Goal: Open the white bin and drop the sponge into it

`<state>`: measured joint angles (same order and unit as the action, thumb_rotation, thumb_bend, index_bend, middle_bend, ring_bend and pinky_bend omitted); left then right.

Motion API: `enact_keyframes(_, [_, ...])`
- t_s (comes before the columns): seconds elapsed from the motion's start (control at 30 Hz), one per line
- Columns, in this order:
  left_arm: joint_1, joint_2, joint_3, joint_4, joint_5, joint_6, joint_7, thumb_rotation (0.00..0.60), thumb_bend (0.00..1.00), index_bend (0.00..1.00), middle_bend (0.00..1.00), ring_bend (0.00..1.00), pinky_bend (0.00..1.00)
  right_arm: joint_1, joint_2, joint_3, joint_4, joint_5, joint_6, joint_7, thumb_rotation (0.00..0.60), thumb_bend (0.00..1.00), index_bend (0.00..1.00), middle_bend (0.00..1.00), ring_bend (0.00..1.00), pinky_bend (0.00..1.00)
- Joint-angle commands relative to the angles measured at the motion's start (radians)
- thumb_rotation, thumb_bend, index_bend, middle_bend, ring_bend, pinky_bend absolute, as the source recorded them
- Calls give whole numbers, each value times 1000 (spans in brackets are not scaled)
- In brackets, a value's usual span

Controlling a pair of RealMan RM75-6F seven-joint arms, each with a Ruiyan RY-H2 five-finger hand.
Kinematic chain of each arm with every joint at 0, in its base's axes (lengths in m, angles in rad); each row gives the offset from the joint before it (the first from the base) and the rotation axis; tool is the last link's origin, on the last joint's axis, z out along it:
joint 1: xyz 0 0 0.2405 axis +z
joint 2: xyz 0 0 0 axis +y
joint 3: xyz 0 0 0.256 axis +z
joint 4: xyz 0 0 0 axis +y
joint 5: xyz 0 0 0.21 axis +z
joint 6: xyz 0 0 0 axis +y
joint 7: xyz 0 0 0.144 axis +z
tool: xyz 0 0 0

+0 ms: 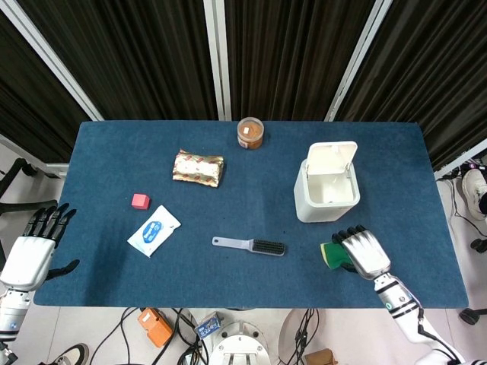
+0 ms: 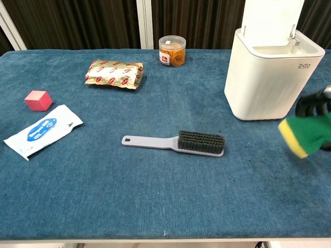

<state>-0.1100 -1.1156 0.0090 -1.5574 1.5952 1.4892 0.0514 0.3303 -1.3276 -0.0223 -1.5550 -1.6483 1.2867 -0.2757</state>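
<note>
The white bin [image 1: 327, 192] [image 2: 271, 77] stands at the right of the table with its lid tipped up and its inside showing. Just in front of it my right hand [image 1: 362, 252] [image 2: 313, 105] grips the green and yellow sponge [image 1: 332, 255] [image 2: 306, 133]. The sponge is lifted off the cloth and blurred in the chest view. My left hand [image 1: 34, 249] hangs off the table's left front corner, fingers spread, holding nothing.
A grey brush [image 1: 249, 245] [image 2: 176, 142] lies at the front middle. Further left are a wipes packet [image 1: 154, 230], a pink cube [image 1: 140, 201] and a gold snack bag [image 1: 198, 167]. An orange-filled jar [image 1: 249, 132] stands at the back.
</note>
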Motion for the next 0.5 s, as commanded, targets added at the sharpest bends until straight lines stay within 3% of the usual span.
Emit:
enact_keyframes(0.03, [0, 0, 0, -1, 0, 0, 0, 600, 93, 0, 0, 0, 3, -53, 87, 0, -86, -115, 175, 71, 600, 469, 693, 621, 554, 509])
enact_keyframes(0.13, [0, 0, 0, -2, 0, 0, 2, 600, 93, 0, 0, 0, 4, -55, 140, 39, -169, -116, 220, 59, 600, 469, 687, 621, 554, 510])
enact_keyframes(0.23, [0, -2, 0, -3, -1, -2, 7, 600, 92, 0, 0, 0, 3, -28, 197, 108, -284, -46, 192, 16, 600, 469, 674, 621, 554, 508])
enact_keyframes(0.37, [-3, -5, -1, -4, -5, -9, 14, 600, 92, 0, 0, 0, 3, 47, 226, 234, -382, 140, 97, -87, 600, 469, 652, 620, 552, 495])
enact_keyframes(0.5, [-8, -7, -3, -5, -15, -23, 24, 600, 92, 0, 0, 0, 3, 157, 176, 340, -380, 376, -21, -180, 600, 469, 618, 620, 521, 475])
